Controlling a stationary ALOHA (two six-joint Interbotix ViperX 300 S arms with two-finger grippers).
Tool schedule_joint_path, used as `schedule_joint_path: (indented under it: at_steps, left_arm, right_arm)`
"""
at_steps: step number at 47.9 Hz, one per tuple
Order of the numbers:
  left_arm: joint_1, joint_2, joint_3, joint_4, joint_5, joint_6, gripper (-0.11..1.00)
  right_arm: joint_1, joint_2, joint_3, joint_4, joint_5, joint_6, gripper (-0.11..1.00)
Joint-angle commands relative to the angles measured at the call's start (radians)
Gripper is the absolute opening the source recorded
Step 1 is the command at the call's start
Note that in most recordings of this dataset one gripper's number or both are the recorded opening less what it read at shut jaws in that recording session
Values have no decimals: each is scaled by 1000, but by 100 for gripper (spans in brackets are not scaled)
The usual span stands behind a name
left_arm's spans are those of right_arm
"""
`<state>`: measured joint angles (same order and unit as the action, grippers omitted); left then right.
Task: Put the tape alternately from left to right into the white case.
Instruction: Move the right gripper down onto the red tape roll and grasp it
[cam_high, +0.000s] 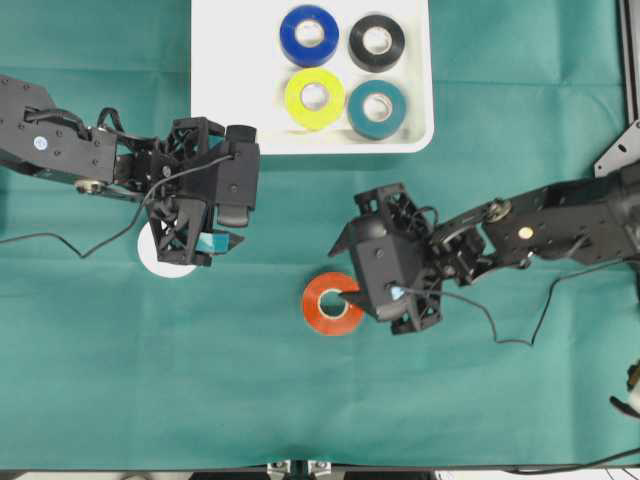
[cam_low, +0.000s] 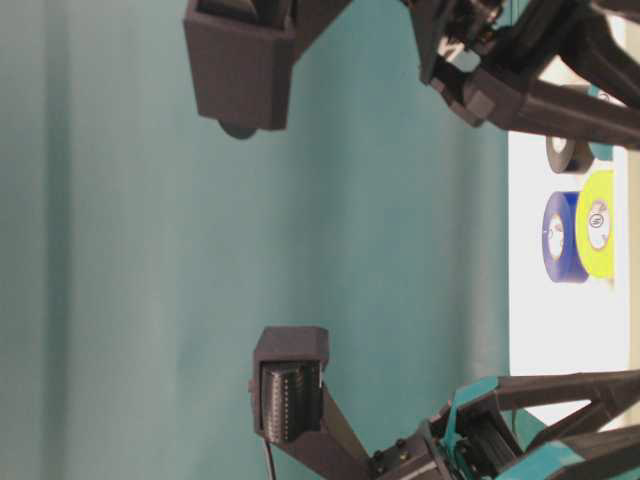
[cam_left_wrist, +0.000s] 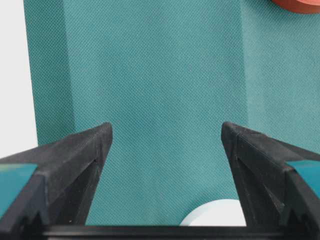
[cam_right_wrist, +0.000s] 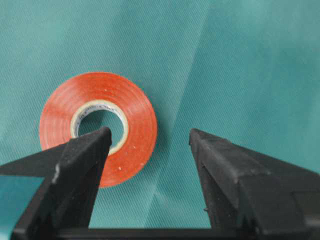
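Both claws (cam_right_wrist: 150, 137) agape, empty.

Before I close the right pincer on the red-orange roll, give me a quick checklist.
1. Right pincer open: ok.
2. Red-orange roll flat on the cloth: ok.
3. Roll centred between the fingers: not ok; one finger sits over the core, the other beside the roll.
4. Room in the case: ok, its left part is bare.
5. Left pincer empty: ok.
6. White roll waiting under the left arm: ok.
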<state>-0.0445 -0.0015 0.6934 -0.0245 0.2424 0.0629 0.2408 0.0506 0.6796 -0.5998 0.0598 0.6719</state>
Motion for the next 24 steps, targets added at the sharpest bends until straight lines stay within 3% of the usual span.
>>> schedule_joint_path:
  at_steps: [1,24]
  left_arm:
    - [-3,-25,-6,-2,-8,-2,44]
    - [-3,-26,0,-2,-8,-2,44]
  right_arm:
    - [3,6,-32,2,-5,2,71]
    - [3,98,-89,2,34,2,71]
